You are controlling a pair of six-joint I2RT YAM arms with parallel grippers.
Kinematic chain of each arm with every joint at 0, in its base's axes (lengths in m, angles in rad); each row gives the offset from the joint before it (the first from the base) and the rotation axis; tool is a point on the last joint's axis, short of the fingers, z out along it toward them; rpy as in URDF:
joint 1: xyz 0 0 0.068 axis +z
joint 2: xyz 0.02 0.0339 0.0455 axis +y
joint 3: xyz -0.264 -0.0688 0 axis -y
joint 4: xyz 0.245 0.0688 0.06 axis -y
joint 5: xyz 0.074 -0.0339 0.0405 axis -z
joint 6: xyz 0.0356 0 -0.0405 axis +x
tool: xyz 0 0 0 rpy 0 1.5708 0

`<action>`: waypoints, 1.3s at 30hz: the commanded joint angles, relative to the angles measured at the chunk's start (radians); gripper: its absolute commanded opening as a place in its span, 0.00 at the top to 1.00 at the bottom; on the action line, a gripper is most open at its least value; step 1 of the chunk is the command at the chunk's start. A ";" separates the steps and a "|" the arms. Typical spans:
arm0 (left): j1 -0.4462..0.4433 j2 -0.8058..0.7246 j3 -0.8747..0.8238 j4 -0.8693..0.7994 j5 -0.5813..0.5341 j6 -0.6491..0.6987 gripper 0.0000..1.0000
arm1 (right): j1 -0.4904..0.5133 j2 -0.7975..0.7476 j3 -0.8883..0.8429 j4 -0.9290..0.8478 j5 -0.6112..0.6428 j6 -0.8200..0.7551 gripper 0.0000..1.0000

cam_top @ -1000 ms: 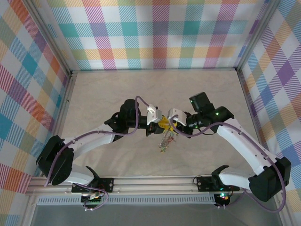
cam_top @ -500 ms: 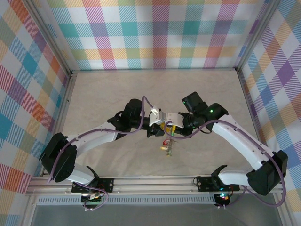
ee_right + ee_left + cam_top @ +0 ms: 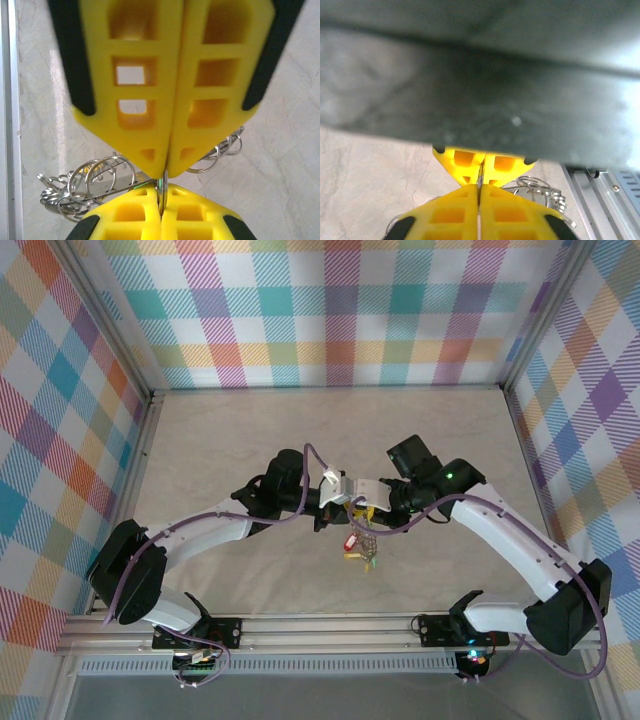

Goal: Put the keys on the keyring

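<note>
Wire as thin as the keyring (image 3: 163, 189) should be light, stiff and slick (apt to swivel in a loose pinch). It is best pinched on bare arc, away from the bunch.

Top view: left jaws and right jaws meet tip to tip above the desk (image 3: 220, 450). They hold one ring of several. Its keys (image 3: 361, 552) dangle beneath in one bunch too tight to count, with one red tag (image 3: 350, 540) distinct.

Left wrist: left jaws are closed on the wire, and right jaws opposite are closed too.

Right wrist: both pairs pinch the ring between their tips. Several split rings (image 3: 100, 180) overlap at lower left, too tangled to count.
</note>
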 commanded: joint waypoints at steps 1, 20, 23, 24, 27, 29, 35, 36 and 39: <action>-0.019 0.029 0.020 0.005 0.029 0.017 1.00 | 0.009 -0.049 0.009 0.087 -0.098 0.011 1.00; 0.045 -0.032 -0.164 0.484 0.072 -0.267 1.00 | -0.108 -0.237 -0.185 0.235 -0.231 0.154 0.74; 0.047 -0.031 -0.171 0.512 0.072 -0.286 1.00 | -0.108 -0.242 -0.206 0.256 -0.244 0.170 0.74; 0.048 -0.029 -0.173 0.523 0.071 -0.297 1.00 | -0.108 -0.244 -0.213 0.269 -0.249 0.177 0.74; 0.049 -0.024 -0.179 0.557 0.064 -0.320 1.00 | -0.108 -0.235 -0.219 0.286 -0.276 0.186 0.73; 0.049 -0.020 -0.179 0.582 0.061 -0.337 1.00 | -0.108 -0.222 -0.217 0.286 -0.292 0.187 0.72; 0.049 0.001 -0.186 0.679 0.030 -0.404 1.00 | -0.108 -0.208 -0.239 0.315 -0.317 0.199 0.72; 0.048 0.004 -0.185 0.687 0.026 -0.411 1.00 | -0.107 -0.207 -0.243 0.320 -0.317 0.201 0.73; 0.048 0.013 -0.185 0.721 0.026 -0.431 1.00 | -0.108 -0.207 -0.261 0.340 -0.321 0.209 0.74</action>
